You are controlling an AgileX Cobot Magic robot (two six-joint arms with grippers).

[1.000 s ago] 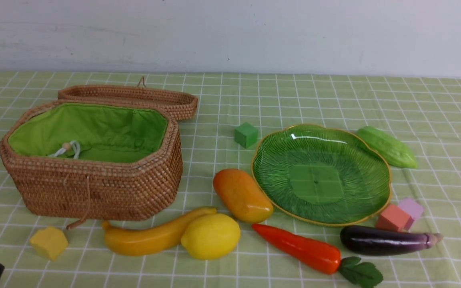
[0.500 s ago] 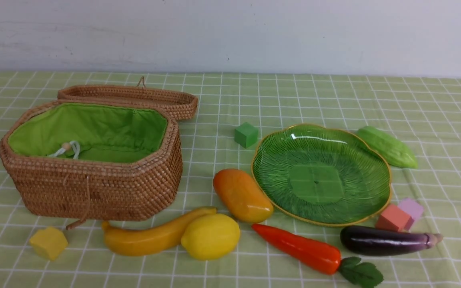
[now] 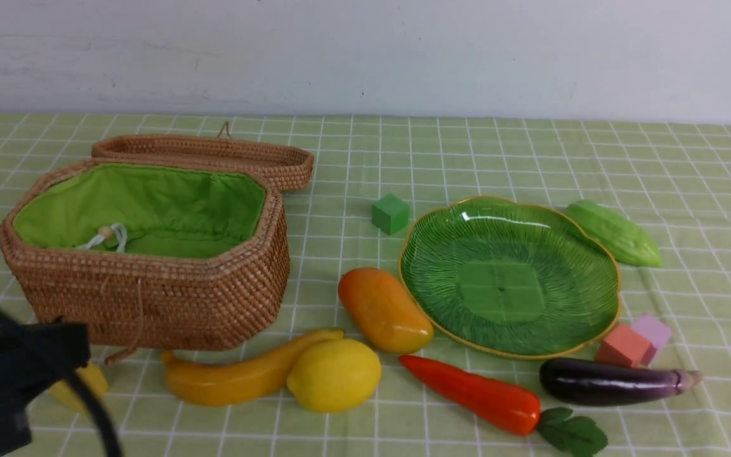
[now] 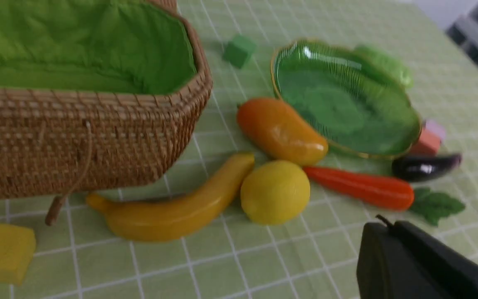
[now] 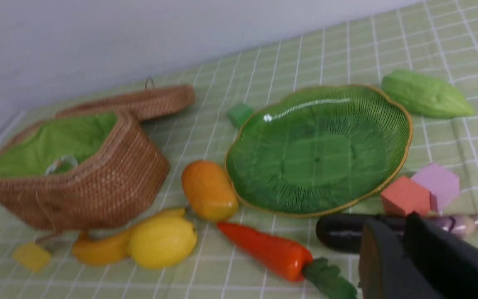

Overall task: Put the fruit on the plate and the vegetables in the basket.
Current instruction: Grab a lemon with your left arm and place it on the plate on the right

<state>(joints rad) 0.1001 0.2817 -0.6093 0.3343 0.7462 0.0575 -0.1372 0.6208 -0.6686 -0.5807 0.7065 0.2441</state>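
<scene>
Six glossy toy foods are lying loose on the table (image 3: 530, 152), which is wearing a pale green checked cloth. The wide green ribbed glass plate (image 3: 505, 279) with its gold scalloped rim is sitting right of centre, holding nothing. The orange-yellow oval mango (image 3: 383, 309) is lying just beside the plate's left edge. Nearer the robot, the round yellow lemon (image 3: 334, 374) is touching the long curved yellow banana (image 3: 238, 374). The red-orange carrot (image 3: 473, 393) with green leaves is lying between the lemon and the dark purple eggplant (image 3: 606, 381), both on the near side of the plate. The pale green ridged gourd (image 3: 613, 231) is lying just beside the plate's far right rim.

The octagonal tan wicker basket (image 3: 150, 304) is standing on the left, showing its bright green lining, with its woven lid (image 3: 213, 152) lying open behind it. A small green cube (image 3: 390, 213) is sitting between basket and plate. A coral cube (image 3: 620, 346) and a lilac cube (image 3: 652, 330) are touching each other just behind the eggplant. A small yellow cube (image 3: 92, 377) is sitting by the basket's near left corner, partly hidden by the black left arm (image 3: 16, 362).

The left tool (image 4: 388, 249) is hovering over the table near the small yellow cube, its fingers pressed together and gripping nothing. The right tool (image 5: 403, 241) is showing only in the two wrist views, close to the eggplant. I cannot tell whether its fingers are together or apart.
</scene>
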